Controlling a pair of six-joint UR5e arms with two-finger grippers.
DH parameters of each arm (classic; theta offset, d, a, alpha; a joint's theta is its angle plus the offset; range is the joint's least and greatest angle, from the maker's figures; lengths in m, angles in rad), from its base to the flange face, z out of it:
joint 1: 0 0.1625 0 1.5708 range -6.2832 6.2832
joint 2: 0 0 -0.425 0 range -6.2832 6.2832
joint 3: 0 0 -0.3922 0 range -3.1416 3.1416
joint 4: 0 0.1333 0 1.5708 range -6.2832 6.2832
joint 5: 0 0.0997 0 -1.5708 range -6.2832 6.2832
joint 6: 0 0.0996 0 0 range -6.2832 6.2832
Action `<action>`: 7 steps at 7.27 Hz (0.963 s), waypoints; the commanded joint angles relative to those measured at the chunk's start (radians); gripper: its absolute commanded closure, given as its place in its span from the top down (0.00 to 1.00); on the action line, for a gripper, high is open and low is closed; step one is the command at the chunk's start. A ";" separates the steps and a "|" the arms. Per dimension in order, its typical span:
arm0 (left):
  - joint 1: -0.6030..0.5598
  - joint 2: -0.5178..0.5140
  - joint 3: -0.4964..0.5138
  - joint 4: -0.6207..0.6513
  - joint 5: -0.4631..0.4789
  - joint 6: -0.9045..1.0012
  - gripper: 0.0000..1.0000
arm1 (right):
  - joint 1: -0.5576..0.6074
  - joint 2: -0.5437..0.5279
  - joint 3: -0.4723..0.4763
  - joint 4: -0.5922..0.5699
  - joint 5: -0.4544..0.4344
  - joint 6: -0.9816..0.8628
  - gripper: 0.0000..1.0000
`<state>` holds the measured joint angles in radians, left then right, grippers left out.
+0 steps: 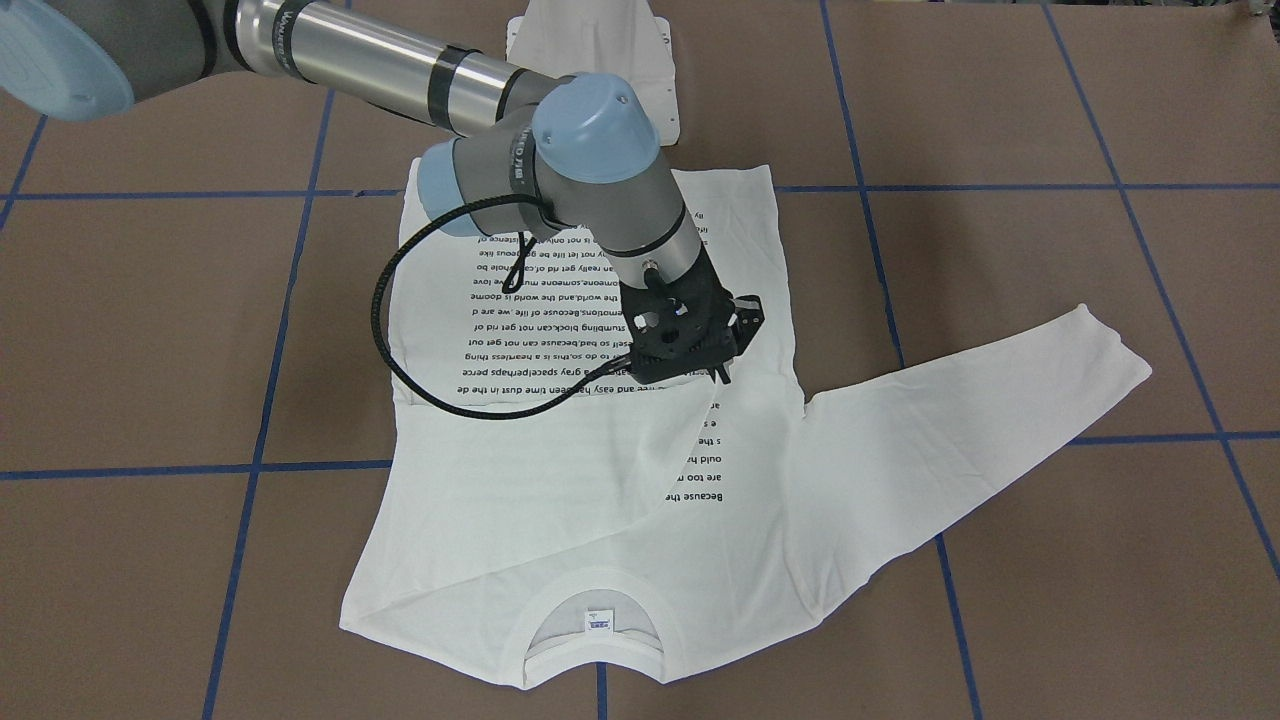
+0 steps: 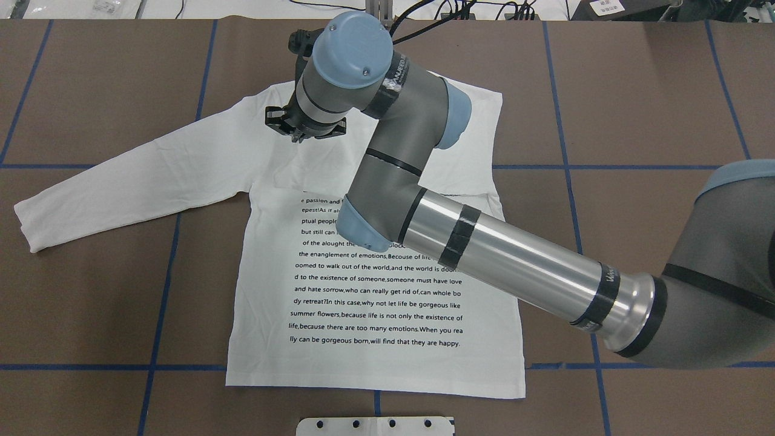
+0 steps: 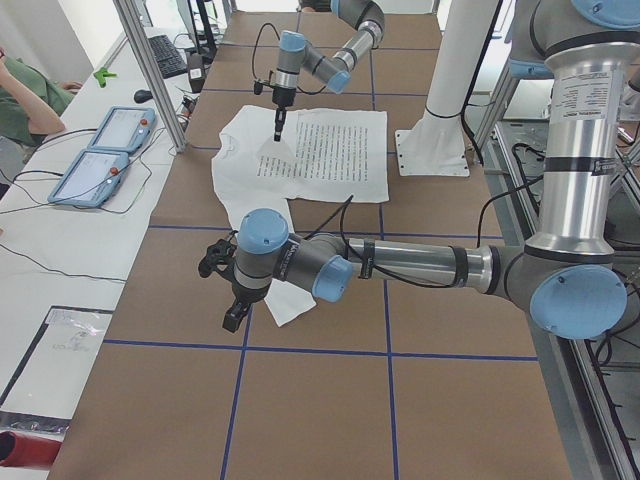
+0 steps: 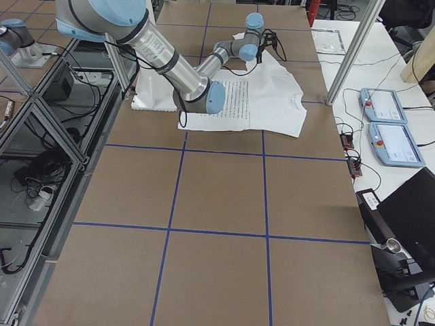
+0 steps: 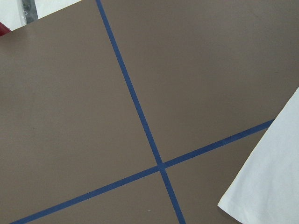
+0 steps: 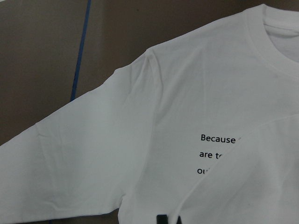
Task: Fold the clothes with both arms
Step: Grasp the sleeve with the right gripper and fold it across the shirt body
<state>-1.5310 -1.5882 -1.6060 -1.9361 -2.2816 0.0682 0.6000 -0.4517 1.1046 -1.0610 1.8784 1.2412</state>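
Over T-shirt (image 1: 560, 520) chest, right pincer (image 1: 722, 378) pointing down; arm outstretched.

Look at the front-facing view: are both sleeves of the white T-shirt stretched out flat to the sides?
No. Only one sleeve of the T-shirt stretches out sideways; the other is folded over the chest, covering part of the text.

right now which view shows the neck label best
The exterior front-facing view: the neck label sits unobstructed inside the collar at the near edge. In the overhead view the right arm covers that area; the side views are too distant, and neither wrist view shows it.
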 commanded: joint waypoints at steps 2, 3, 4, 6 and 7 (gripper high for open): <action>0.000 -0.055 0.066 0.000 -0.001 -0.001 1.00 | -0.075 0.102 -0.166 0.189 -0.234 -0.003 0.99; 0.000 -0.055 0.066 0.000 0.001 -0.001 1.00 | -0.075 0.113 -0.166 0.191 -0.264 0.000 1.00; 0.000 -0.055 0.075 0.000 -0.001 -0.001 1.00 | -0.075 0.116 -0.166 0.193 -0.265 0.000 1.00; 0.002 -0.067 0.089 -0.004 -0.001 -0.099 1.00 | -0.072 0.113 -0.157 0.137 -0.234 0.010 1.00; 0.050 -0.064 0.099 -0.077 -0.001 -0.252 1.00 | -0.056 0.104 -0.091 -0.028 -0.176 0.008 1.00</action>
<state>-1.5171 -1.6510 -1.5168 -1.9576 -2.2825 -0.0418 0.5310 -0.3407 0.9612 -0.9504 1.6514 1.2483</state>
